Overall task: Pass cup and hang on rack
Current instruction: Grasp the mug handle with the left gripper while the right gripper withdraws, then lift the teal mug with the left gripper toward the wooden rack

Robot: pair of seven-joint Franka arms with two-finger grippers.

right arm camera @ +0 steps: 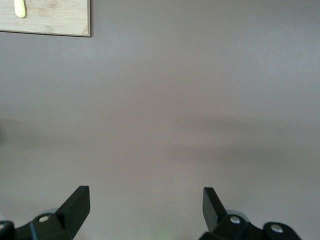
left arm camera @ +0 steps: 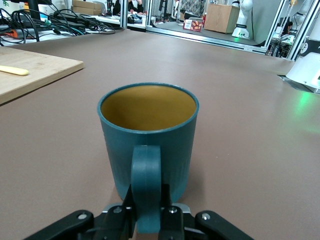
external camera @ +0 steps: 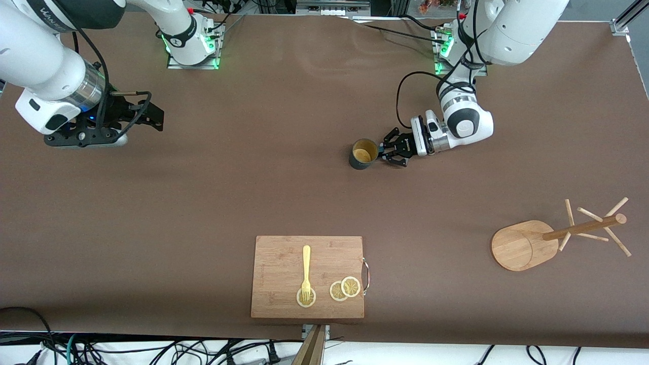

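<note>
Here the cup point(external camera: 363, 154), just right of the front view's centre, stands upright on the table point(external camera: 284, 192), its loop handle pinched between the closed jaws of the left gripper point(external camera: 389, 152). It is seen as dark teal, smooth outside, yellowish-tan within. The pickup step is judged to be in hand; next, a lift and a carry are called for. The right gripper point(external camera: 152, 115), jaws spread wide and empty, waits at upper left. The rack point(external camera: 522, 245) is seen at lower right.
</note>
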